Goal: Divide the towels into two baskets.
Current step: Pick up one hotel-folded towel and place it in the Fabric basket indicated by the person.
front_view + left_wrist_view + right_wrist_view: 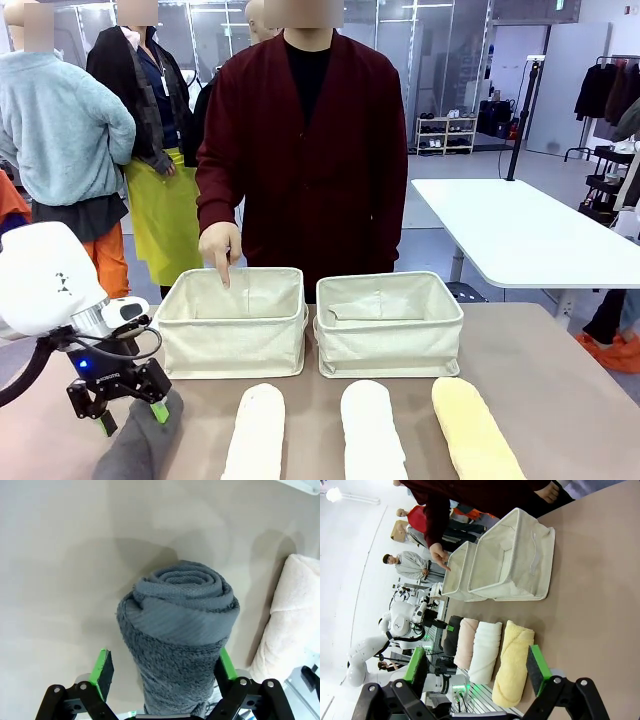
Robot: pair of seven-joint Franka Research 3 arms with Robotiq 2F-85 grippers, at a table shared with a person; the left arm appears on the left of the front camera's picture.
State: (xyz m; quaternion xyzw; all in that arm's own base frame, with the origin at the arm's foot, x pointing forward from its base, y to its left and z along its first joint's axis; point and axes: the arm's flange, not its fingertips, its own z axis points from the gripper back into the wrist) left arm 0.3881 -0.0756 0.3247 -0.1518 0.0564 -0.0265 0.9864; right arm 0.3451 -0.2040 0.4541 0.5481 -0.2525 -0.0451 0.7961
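Observation:
Four rolled towels lie in a row on the near side of the table: dark grey [140,445], cream [255,435], white [372,430] and pale yellow [475,430]. Behind them stand two cream canvas baskets, the left one [232,345] and the right one [390,350]. My left gripper [130,408] is open and straddles the end of the dark grey towel [180,630], with a gap at one green pad [105,667]. My right gripper [477,667] hangs open above the table, looking over the pale yellow towel [515,665] with nothing between its fingers.
A person in a dark red cardigan stands at the far side, one hand [220,250] pointing a finger down into the left basket. The cream towel [295,615] lies close beside the grey one. Bare tabletop stretches out to the right of the baskets.

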